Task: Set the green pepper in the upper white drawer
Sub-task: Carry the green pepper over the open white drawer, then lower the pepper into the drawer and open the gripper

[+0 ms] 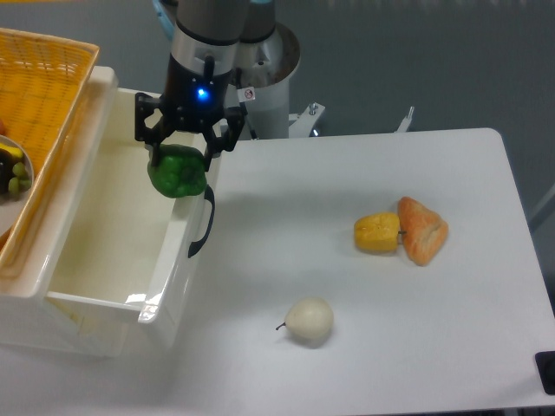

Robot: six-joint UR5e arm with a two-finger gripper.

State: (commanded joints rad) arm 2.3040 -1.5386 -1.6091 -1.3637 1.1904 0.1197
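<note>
Toward the bottom of the view is the pale pear, just sitting on the white table on its own, nothing to do with the job.

Now the actual action: the gripper is up at about 11 o'clock from that pear, fingers clamped on the green pepper, which hangs in the air right over the front wall of the upper white drawer. So the pepper isn't in yet, it's sort of straddling the rim, most of it on the drawer side. The dark handle is at about 5 o'clock below it. The drawer is pulled open and looks bare inside from here.

Further out, the orange woven basket sits on top at 9 o'clock from the gripper, with a plate of dark fruit poking out. Way over at 3 to 4 o'clock there's the yellow pepper piece touching an orange bread-looking thing.

What I'd worry about: let go here and the pepper could clip the front rim and roll out onto the table. Going lower without shifting toward 9 o'clock first, the fingers might hit that wall too.
</note>
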